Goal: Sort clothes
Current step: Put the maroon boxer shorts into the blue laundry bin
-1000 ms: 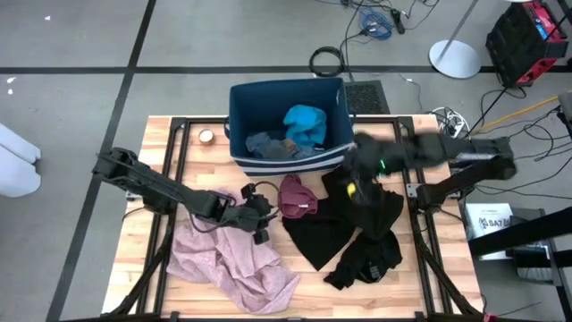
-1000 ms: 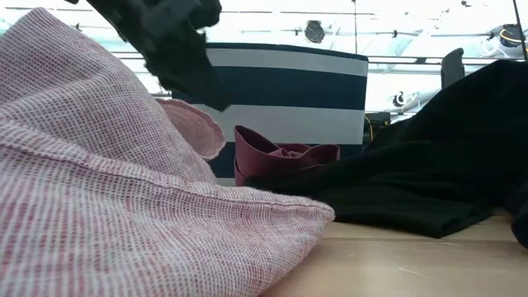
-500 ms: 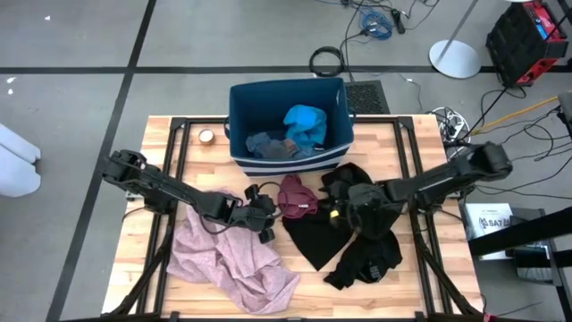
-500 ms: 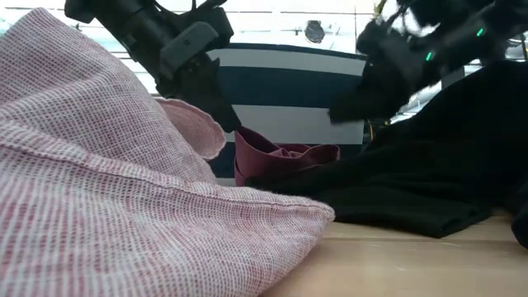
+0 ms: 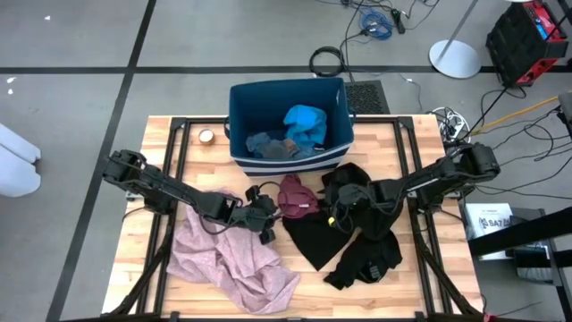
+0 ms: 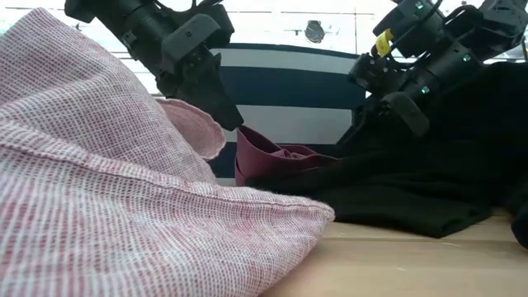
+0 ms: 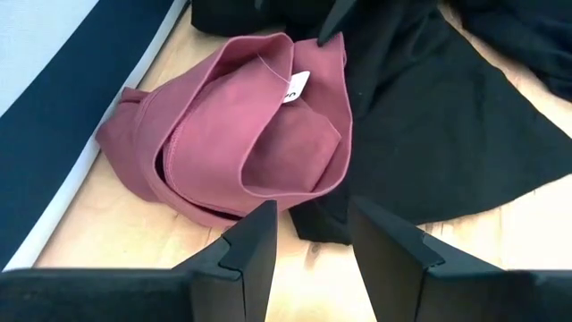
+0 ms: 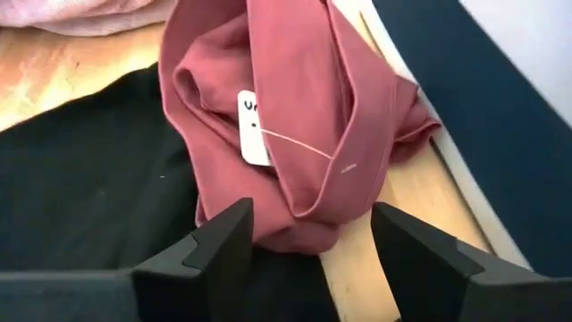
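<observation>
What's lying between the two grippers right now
The maroon garment lies between the left gripper and the right gripper, partly on the black garment. The high view shows it, and both wrist views face it.

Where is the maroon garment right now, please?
In the high view the maroon garment lies mid-table, just in front of the blue bin, between the pink garment and the black clothes.

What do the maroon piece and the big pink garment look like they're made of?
The maroon piece looks like a smooth, matte stretch knit, maybe cotton jersey: even surface, soft rounded folds, stitched hems, a white label. The pink garment looks like a coarser, open weave, perhaps a linen or cotton blend: a visible grid of pink and white threads and a raised seam. Fibre content can't be confirmed.
</observation>
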### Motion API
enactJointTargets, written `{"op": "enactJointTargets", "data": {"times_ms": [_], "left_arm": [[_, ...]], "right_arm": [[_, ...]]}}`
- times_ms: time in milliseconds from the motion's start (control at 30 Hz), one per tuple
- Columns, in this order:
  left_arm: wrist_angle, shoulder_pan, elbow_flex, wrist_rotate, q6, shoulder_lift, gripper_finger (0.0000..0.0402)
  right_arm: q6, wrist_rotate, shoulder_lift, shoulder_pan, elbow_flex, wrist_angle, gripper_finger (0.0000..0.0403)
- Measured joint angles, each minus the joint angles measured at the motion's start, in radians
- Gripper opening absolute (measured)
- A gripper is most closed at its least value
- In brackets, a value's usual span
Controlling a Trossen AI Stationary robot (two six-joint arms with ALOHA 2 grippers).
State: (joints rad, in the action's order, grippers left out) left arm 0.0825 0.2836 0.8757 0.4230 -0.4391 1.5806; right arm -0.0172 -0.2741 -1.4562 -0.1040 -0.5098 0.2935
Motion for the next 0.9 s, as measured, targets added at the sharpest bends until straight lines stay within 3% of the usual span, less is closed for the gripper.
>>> {"op": "enactJointTargets", "data": {"times_ms": [167,300,900], "left_arm": [[0.001,0.0,0.0,0.0,0.0,0.0,0.0151],[0.001,-0.001,0.0,0.0,0.0,0.0,0.0151],[0.001,0.0,0.0,-0.004,-0.001,-0.001,0.0151]], "right_arm": [[0.016,0.004,0.058,0.0,-0.003,0.041,0.0215],[0.051,-0.093,0.093,0.0,-0.025,0.007,0.0215],[0.022,-0.118,-0.048,-0.022,-0.024,0.027,0.0215]]}}
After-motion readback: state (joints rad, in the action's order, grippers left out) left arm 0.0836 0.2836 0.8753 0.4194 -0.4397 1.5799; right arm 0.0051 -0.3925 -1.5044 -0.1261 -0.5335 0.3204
